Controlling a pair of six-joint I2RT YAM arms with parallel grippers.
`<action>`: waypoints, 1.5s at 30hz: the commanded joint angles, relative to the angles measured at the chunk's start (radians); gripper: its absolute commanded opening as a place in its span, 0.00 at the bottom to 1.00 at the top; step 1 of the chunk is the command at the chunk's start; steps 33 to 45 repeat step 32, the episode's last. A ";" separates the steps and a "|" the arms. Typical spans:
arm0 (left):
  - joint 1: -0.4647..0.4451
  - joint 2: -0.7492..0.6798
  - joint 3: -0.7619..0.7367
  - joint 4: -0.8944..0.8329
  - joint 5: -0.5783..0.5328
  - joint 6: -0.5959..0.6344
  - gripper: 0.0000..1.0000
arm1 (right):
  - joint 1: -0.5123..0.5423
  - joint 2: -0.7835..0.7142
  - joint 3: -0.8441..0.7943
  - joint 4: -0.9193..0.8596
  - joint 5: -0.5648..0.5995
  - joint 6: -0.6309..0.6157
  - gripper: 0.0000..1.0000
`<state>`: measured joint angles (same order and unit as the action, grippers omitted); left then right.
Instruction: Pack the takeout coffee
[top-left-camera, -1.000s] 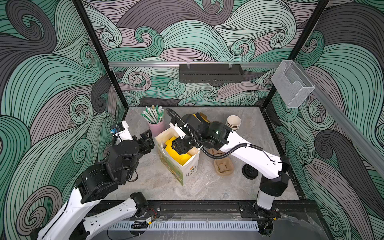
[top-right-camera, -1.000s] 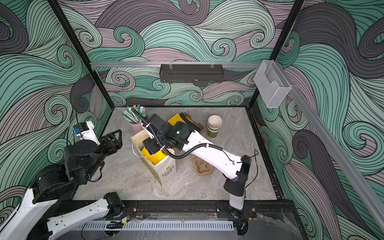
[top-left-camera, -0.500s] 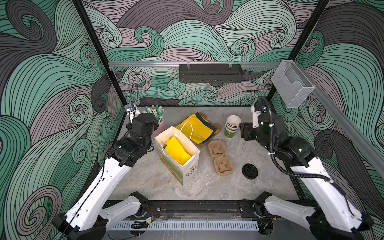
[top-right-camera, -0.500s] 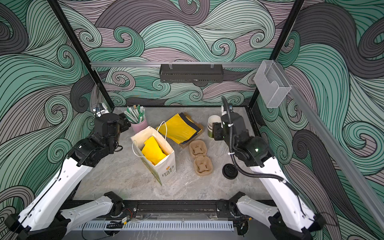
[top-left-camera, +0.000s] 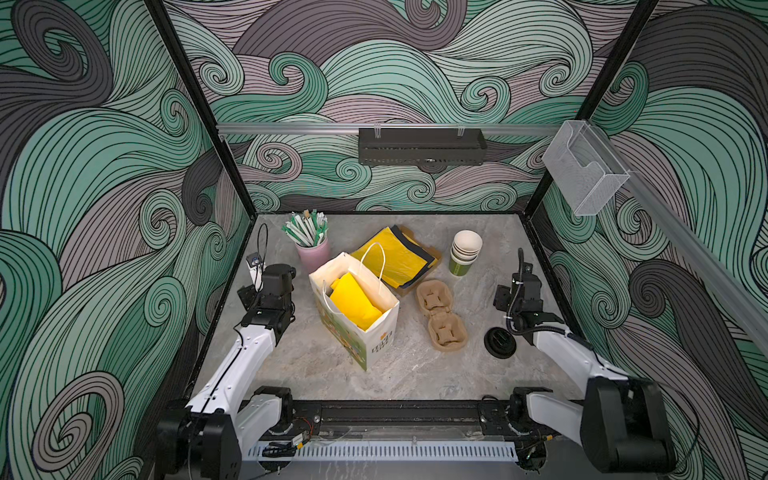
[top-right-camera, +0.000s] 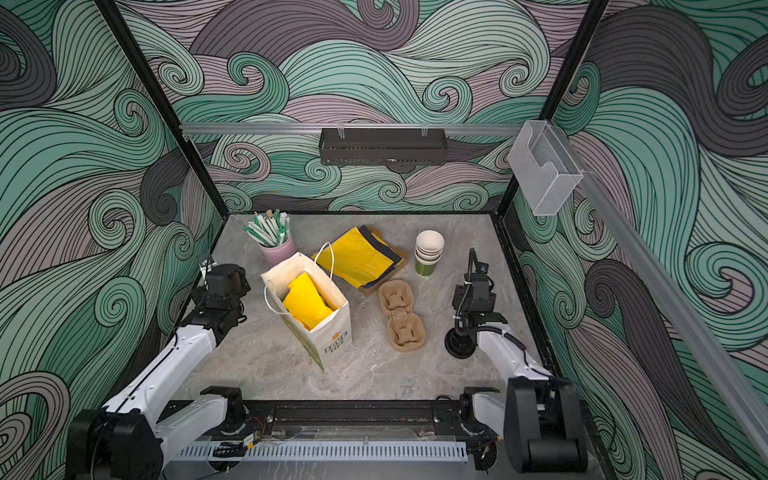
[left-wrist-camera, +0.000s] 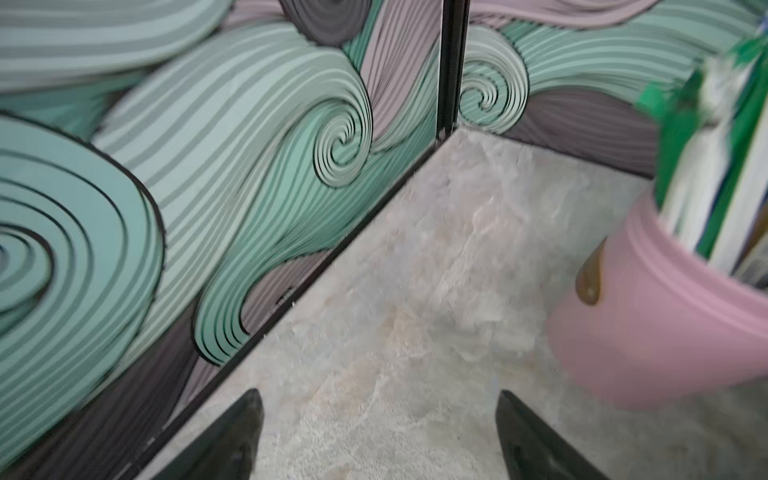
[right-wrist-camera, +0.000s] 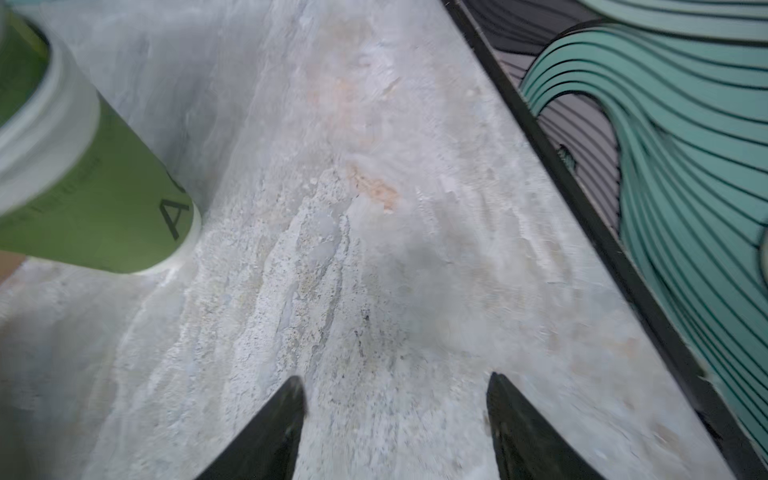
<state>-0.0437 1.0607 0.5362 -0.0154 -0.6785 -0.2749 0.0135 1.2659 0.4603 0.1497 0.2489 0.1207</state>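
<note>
At opposite bench (top-left-camera: 415, 374) sides, left gripper (left-wrist-camera: 376, 399) and right gripper (right-wrist-camera: 395, 380) hover, jaws spread, both empty. Paper bag (top-left-camera: 376, 345) stands mid-bench, a yellow pouch (top-left-camera: 353, 301) showing inside. Whereabouts of takeout coffee: cannot tell, no view shows it.

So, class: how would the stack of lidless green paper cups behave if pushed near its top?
Green paper cup stack: tall on a narrow base, so probably tips. Top cup looks empty, so likely light, easily crushed.
</note>
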 joint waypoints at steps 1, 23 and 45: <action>0.027 0.058 -0.026 0.247 0.107 0.069 0.92 | -0.006 0.099 0.004 0.356 -0.143 -0.087 0.74; 0.047 0.461 -0.081 0.702 0.319 0.169 0.99 | 0.024 0.275 -0.053 0.693 -0.108 -0.132 0.99; 0.049 0.460 -0.083 0.709 0.320 0.174 0.99 | 0.019 0.267 -0.062 0.700 -0.120 -0.135 0.99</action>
